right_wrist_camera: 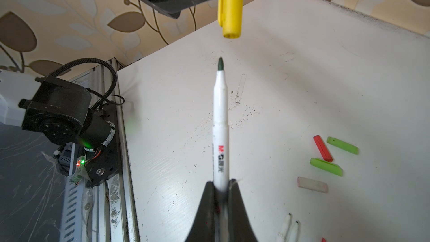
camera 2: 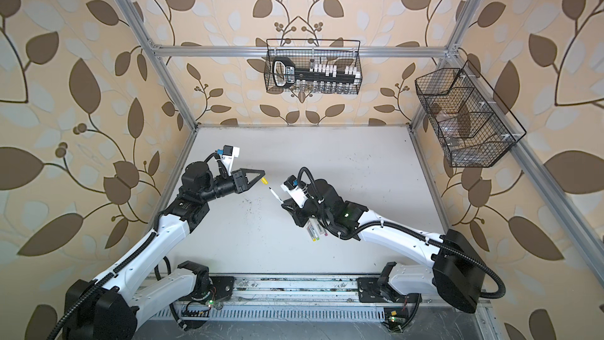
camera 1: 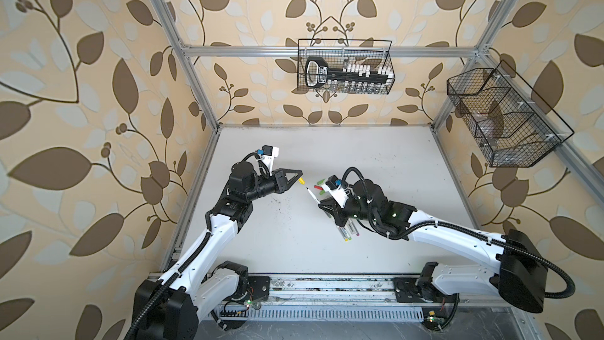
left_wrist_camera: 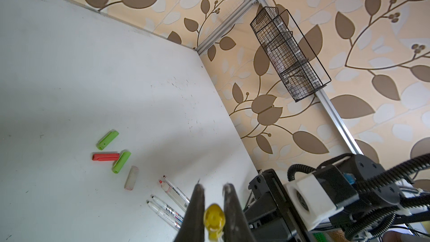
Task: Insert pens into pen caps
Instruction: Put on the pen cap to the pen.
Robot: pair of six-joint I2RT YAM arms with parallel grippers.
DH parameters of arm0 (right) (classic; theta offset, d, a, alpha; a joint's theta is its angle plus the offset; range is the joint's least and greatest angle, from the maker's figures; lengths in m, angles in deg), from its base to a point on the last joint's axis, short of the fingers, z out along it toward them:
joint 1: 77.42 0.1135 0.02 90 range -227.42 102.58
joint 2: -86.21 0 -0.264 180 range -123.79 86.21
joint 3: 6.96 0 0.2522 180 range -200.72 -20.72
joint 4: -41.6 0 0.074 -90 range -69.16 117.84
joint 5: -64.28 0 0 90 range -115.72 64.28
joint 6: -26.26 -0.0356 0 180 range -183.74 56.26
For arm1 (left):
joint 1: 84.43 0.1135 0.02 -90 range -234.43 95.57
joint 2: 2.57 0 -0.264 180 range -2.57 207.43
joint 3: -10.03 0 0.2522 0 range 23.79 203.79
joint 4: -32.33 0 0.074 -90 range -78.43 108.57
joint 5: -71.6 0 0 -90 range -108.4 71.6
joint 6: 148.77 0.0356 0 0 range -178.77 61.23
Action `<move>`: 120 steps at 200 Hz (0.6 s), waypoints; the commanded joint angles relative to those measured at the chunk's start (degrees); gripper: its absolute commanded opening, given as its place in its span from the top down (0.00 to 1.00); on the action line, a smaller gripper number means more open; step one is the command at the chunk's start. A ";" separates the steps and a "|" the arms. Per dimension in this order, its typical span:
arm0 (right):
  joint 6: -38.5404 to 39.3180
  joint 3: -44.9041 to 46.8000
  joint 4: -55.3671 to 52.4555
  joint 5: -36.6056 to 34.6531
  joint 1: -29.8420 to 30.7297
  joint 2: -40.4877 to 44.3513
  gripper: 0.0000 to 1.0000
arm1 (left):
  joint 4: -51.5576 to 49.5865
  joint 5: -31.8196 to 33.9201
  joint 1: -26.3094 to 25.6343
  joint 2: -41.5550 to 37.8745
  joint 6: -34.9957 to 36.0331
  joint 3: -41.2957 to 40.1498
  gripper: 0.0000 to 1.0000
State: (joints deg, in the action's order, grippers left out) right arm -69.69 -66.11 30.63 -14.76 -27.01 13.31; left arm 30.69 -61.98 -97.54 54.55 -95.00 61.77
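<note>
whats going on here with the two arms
The left pincer grips a yellow cap; the right pincer grips a pen, its tip aimed at the cap's open end with a gap between them. Two green caps, a red cap and four more pens lie on the table.

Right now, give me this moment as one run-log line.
left gripper: shut on yellow cap | right gripper: shut on pen | pen tip short of cap mouth, not inserted | loose: four pens, two green caps, red cap
</note>
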 commanded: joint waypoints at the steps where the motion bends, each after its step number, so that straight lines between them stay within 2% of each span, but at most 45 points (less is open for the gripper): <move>1: 0.42 -1.18 0.82 1.00 -0.05 -0.87 0.93 | 2.65 -2.16 -0.25 -0.52 -0.16 -0.45 1.00; 120: 0.49 -2.58 0.55 0.85 -0.32 -1.74 0.93 | 0.20 -1.88 -1.57 -0.08 1.67 -0.18 1.00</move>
State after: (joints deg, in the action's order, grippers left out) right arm -69.69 -66.76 30.63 -14.72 -27.07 12.19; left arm 30.28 -62.00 -98.39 54.59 -94.85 61.72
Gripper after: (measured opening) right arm 0.076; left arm 0.126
